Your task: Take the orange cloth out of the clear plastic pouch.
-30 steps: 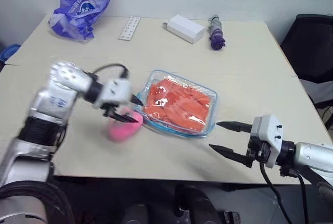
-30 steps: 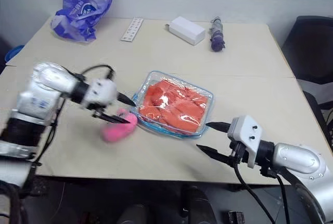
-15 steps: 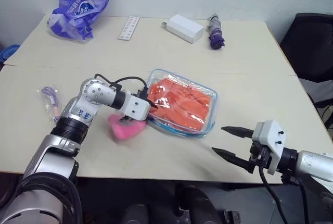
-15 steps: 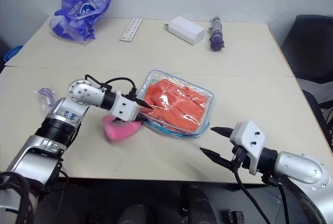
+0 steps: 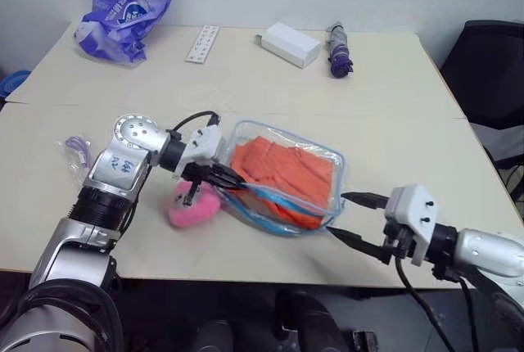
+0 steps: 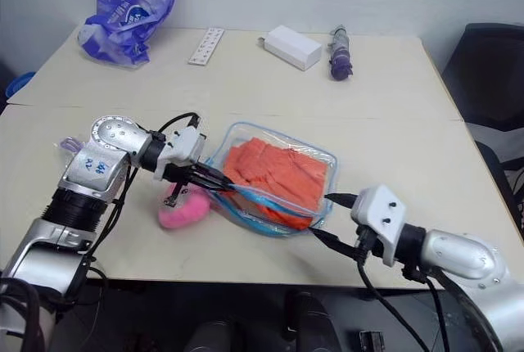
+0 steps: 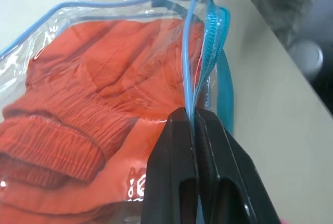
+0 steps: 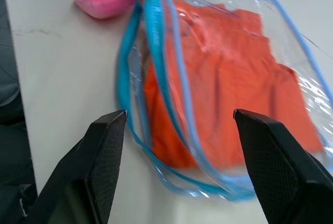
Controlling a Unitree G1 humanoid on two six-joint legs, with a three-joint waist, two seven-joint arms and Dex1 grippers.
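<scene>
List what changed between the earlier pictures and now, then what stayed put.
The left claw closed on the blue-trimmed edge of the clear plastic pouch. The right claw stayed open and in place by the pouch's near corner. The orange cloth remains inside; the pink plush stayed put.

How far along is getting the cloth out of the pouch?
Done: the left gripper has its jaws shut on the clear plastic pouch at its blue zipper edge. In hand: the right gripper, jaws open, faces the pouch's mouth. Left: the orange cloth lies fully inside, ungrasped.
</scene>
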